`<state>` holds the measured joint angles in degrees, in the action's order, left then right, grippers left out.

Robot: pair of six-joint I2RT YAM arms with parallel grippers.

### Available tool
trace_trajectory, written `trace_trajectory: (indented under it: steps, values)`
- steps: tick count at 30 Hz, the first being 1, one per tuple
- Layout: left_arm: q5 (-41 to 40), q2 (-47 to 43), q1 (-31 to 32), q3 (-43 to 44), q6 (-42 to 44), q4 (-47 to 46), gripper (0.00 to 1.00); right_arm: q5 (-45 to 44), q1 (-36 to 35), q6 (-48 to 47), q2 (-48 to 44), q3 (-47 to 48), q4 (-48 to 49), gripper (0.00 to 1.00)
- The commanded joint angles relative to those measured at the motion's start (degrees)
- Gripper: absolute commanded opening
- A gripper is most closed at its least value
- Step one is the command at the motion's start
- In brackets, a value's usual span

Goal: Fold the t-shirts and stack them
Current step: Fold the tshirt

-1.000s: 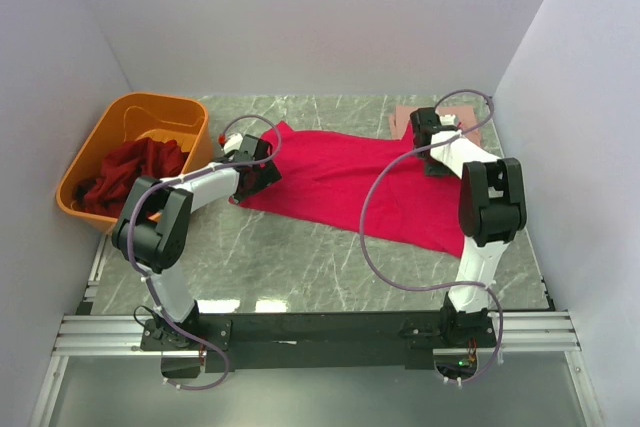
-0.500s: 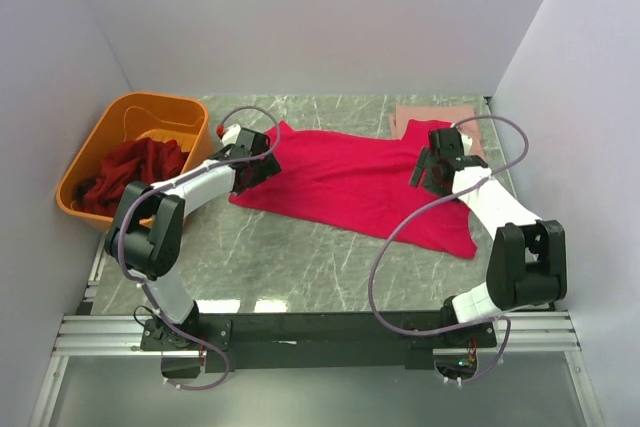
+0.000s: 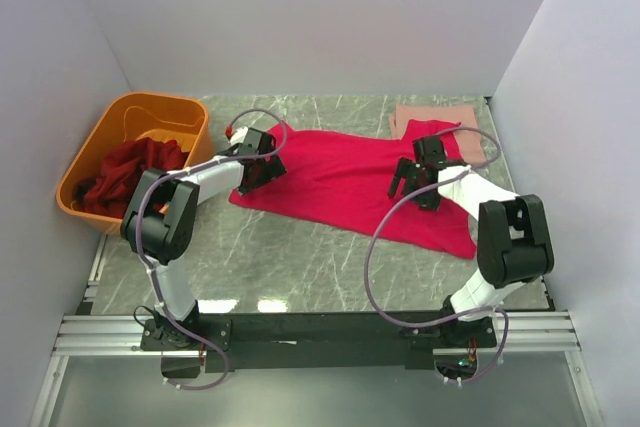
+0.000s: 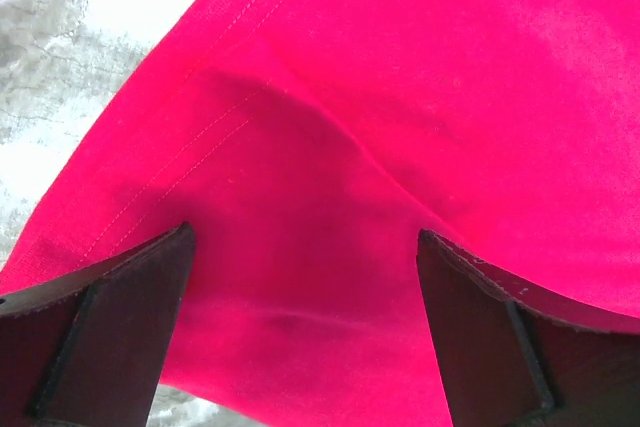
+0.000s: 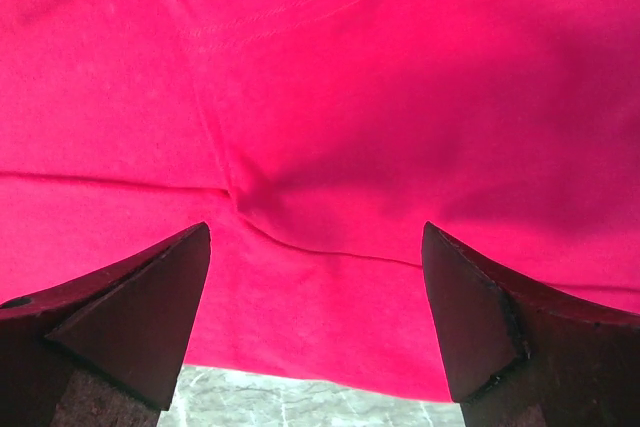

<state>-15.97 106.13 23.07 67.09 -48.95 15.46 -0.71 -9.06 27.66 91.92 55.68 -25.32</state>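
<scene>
A crimson-pink t-shirt (image 3: 345,179) lies spread across the middle of the table. My left gripper (image 3: 255,169) is open just above the shirt's left end; the wrist view shows crimson cloth (image 4: 330,167) between the wide-apart fingers (image 4: 110,317). My right gripper (image 3: 412,185) is open over the shirt's right part, close above the cloth (image 5: 320,147), its fingers (image 5: 500,327) spread wide. A folded salmon-pink t-shirt (image 3: 440,117) lies at the back right. Dark maroon-red shirts (image 3: 130,172) are heaped in the tub.
The orange plastic tub (image 3: 150,112) stands at the back left beside the left arm. Grey walls close in the table on three sides. Purple cables loop from both arms. The metal rail with the arm bases (image 3: 320,332) runs along the near edge.
My right gripper has moved from the back right corner near the salmon shirt forward and left onto the crimson shirt. My left gripper has shifted slightly back along the shirt's left end.
</scene>
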Motion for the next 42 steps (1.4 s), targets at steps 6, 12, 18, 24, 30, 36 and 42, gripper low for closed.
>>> trace_trajectory:
  steps: [6,12,18,24,30,36,42]
  values:
    - [-2.7,-7.1,0.0,-10.4,-1.7,2.6,0.99,0.8,-8.4,2.0,1.6,-5.0,-1.0,0.93]
    - [-5.6,-17.1,0.0,-21.0,-6.9,9.1,1.00,-0.4,-14.4,3.6,-0.3,-9.1,-5.1,0.93]
    - [-4.5,-29.9,0.0,-30.9,-13.1,16.5,1.00,0.5,-17.8,4.4,-4.9,-11.4,-9.8,0.93]
    - [-2.6,-41.1,0.2,-34.1,-15.3,20.7,0.99,0.8,-18.5,4.2,-9.9,-12.8,-12.9,0.93]
    - [-4.9,-43.2,0.2,-28.7,-14.3,23.5,0.99,-4.2,-18.2,4.7,-12.9,-7.2,-14.3,0.93]
    - [-8.8,-42.4,0.0,-26.7,-21.6,34.4,0.99,-3.8,-13.7,6.2,-16.3,-6.9,-13.0,0.93]
    - [-6.1,-43.7,-2.8,-30.5,-23.7,32.2,0.99,-0.1,-3.9,5.0,-21.3,-10.4,-11.2,0.94]
